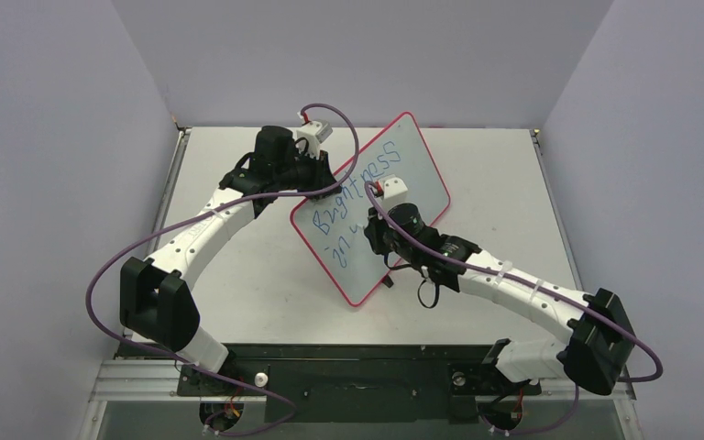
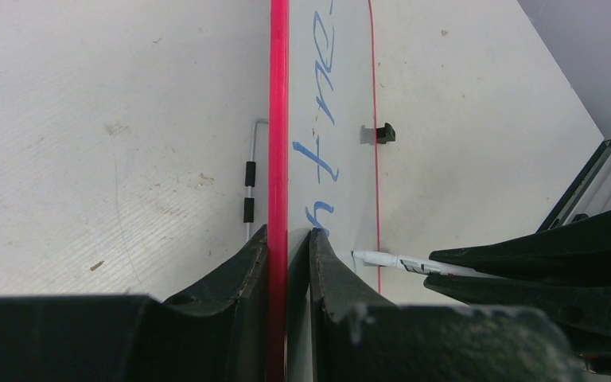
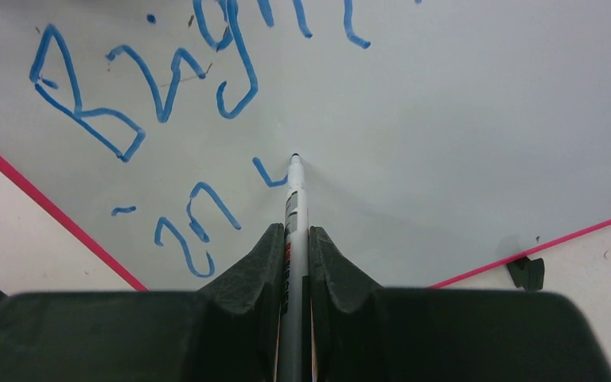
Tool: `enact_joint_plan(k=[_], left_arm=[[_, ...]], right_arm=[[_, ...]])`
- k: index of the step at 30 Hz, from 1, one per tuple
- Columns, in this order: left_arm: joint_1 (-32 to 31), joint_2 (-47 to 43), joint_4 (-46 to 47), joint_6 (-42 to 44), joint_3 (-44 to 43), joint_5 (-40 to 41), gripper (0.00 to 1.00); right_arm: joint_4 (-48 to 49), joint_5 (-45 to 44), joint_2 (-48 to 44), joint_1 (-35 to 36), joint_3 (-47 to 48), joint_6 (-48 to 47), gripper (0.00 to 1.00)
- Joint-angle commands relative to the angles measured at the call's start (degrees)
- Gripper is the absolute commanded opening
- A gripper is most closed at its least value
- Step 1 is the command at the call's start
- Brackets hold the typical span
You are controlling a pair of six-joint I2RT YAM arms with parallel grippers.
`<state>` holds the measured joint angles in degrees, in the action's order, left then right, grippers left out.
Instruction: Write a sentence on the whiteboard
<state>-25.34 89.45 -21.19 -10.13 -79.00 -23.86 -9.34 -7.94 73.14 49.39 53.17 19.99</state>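
Observation:
The whiteboard, white with a red-pink rim, stands tilted on the table. My left gripper is shut on its rim. The sentence in blue reads "Brightness" on the upper line, with "in" and the start of another letter below. My right gripper is shut on a white marker, whose tip touches the board just right of a short blue stroke. The marker also shows in the left wrist view.
A small black clip sits on the board's lower edge, also in the right wrist view. A thin wire stand shows behind the board. Grey walls close the table on three sides.

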Motion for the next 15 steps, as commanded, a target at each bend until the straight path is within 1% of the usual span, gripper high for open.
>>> enact_joint_plan(k=[1, 8, 15], left_arm=[[0.25, -2.1, 3.88, 6.7, -1.51, 6.98, 0.0], [0.29, -2.27, 3.88, 6.7, -1.5, 7.06, 0.0], [0.29, -2.35, 3.95, 6.7, -1.51, 7.07, 0.0]], right_arm=[[0.39, -1.15, 2.21, -0.74, 5.12, -1.25, 0.0], [-0.34, -0.81, 4.14, -1.3, 7.72, -1.78, 0.0], [-0.57, 0.78, 3.43, -1.31, 5.58, -0.81, 0.0]])
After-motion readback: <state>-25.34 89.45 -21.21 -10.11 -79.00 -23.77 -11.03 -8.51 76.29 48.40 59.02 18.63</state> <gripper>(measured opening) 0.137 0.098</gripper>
